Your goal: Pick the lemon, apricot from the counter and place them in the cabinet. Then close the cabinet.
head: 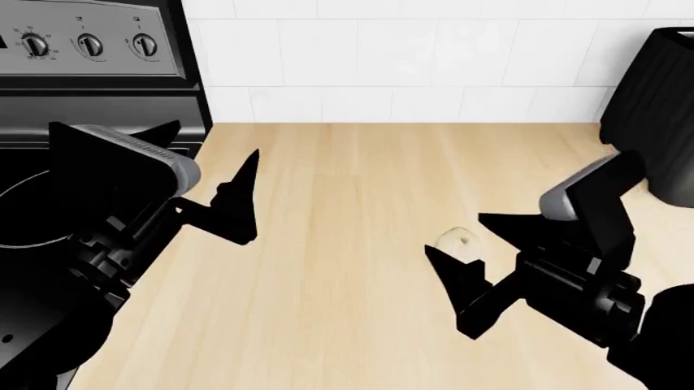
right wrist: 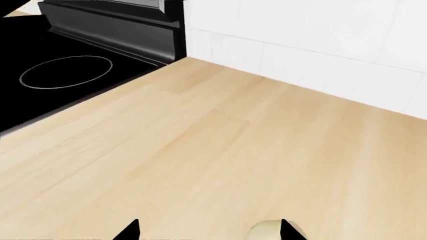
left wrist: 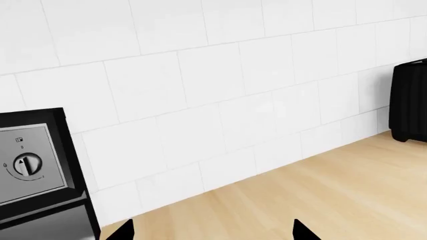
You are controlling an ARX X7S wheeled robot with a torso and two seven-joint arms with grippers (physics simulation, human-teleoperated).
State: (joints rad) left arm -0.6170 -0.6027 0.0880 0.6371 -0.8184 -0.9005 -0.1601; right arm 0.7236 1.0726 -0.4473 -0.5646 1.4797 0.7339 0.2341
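On the far left of the head view sits a black stovetop (head: 32,203) with a grey control panel (head: 87,45) of round knobs behind it; a white tiled wall (head: 412,57) runs across the back; the light wood-grain counter (head: 347,325) spreads to the right of the stove. Over the seam between stove and counter hangs the left gripper (head: 223,191), its two black pointed fingers spread apart and holding nothing; in the left wrist view only the finger tips show at the frame edge, with bare counter (left wrist: 320,195) between them and a stove knob (left wrist: 27,165) off to one side. Further right, near the middle of the counter, lies the apricot (head: 460,242), a small pale cream fruit resting on the wood; the right gripper (head: 477,244) is near it with its fingers wide apart, not yet around the fruit, not closed on it; whether either finger touches the fruit cannot be told. The right wrist view shows the apricot (right wrist: 272,231) at the frame edge, beyond the finger tips and partly behind one of them. At the far right stands a tall black appliance (head: 656,106) against the wall.
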